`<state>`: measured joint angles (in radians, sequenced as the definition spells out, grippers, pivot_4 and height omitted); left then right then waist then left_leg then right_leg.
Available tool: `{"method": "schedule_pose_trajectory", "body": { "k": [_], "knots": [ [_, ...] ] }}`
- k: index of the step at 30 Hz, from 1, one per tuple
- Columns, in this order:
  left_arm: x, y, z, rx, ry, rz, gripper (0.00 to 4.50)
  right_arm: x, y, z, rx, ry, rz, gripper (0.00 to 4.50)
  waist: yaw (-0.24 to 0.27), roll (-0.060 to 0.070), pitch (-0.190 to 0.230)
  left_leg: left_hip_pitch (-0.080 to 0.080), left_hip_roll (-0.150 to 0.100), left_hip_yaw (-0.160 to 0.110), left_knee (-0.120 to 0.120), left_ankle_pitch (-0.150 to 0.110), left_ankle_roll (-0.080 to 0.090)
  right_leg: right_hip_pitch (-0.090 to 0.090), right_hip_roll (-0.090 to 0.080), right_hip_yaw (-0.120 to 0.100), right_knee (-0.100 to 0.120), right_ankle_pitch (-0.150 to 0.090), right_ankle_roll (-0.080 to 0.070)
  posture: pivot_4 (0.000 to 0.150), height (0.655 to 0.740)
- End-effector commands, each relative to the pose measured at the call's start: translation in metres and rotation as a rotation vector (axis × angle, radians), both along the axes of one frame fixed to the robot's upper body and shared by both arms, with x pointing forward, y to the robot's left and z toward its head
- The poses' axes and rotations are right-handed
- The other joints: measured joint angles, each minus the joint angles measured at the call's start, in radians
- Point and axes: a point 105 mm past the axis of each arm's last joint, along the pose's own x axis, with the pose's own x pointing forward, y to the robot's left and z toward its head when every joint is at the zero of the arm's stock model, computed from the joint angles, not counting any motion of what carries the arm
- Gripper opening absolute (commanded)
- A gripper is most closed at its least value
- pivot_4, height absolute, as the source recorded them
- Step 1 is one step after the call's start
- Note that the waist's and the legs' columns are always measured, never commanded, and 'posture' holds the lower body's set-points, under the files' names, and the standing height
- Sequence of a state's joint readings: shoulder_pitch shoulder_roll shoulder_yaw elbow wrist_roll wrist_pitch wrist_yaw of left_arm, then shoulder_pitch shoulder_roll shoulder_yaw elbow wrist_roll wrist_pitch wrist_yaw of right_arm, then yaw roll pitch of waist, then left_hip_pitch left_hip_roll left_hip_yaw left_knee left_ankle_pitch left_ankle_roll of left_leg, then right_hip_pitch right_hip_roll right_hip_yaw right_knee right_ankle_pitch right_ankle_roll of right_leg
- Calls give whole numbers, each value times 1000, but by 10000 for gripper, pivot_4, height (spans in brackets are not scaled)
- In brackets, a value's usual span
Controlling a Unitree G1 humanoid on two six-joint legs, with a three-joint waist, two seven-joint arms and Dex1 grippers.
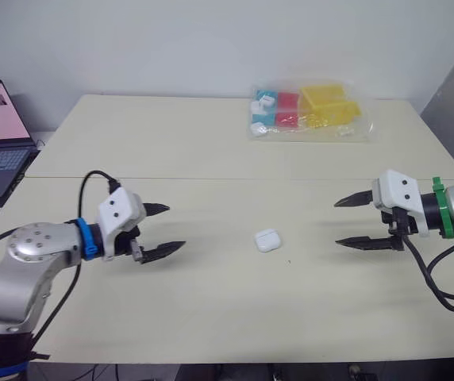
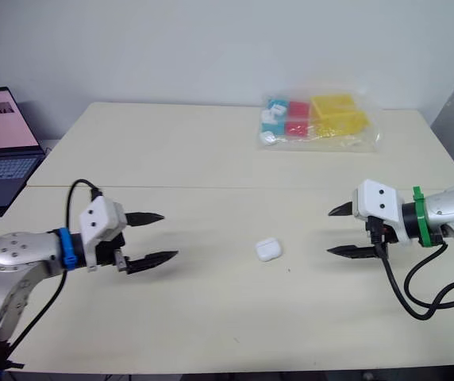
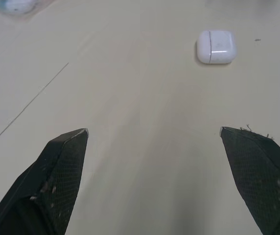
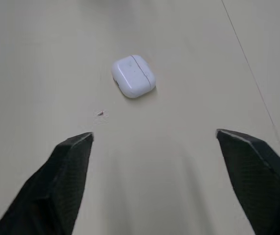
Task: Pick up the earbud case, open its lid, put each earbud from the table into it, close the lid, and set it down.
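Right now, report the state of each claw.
Left claw: open, holding nothing.
Right claw: open, holding nothing.

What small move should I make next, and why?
Probably ease both hands back from the earbud case. The case lies shut on the table, between the two hands. Both hands are open and touch nothing, and the right looks slightly nearer; no loose earbuds are left on the table, so the job looks done.
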<state>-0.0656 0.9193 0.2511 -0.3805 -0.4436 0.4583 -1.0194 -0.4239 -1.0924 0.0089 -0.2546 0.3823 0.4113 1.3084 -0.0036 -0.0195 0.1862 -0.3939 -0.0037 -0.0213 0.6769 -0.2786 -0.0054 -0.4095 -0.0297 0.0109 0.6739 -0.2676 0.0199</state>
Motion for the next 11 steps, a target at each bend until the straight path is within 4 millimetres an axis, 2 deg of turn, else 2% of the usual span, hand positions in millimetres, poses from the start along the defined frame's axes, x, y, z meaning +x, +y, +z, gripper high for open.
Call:
{"method": "schedule_pose_trajectory", "body": {
  "k": [1,5,11],
  "knots": [
    [-9,-8,6,15,-44,-30,45000,-3,3,11,0,-49,73,44771,2,0,0,0,0,0,0,0,0,0,0,0,0,0,0,1500,7400],
    [-10,-10,7,20,-80,-21,45000,-4,4,12,11,-50,100,44771,2,0,0,1,0,0,1,0,0,1,0,-1,0,0,0,1500,7400],
    [-14,-5,3,19,-7,-15,45000,-4,3,13,20,-42,112,44771,2,0,0,1,0,0,0,0,0,1,0,-1,1,0,0,1500,7400]
  ]
}}
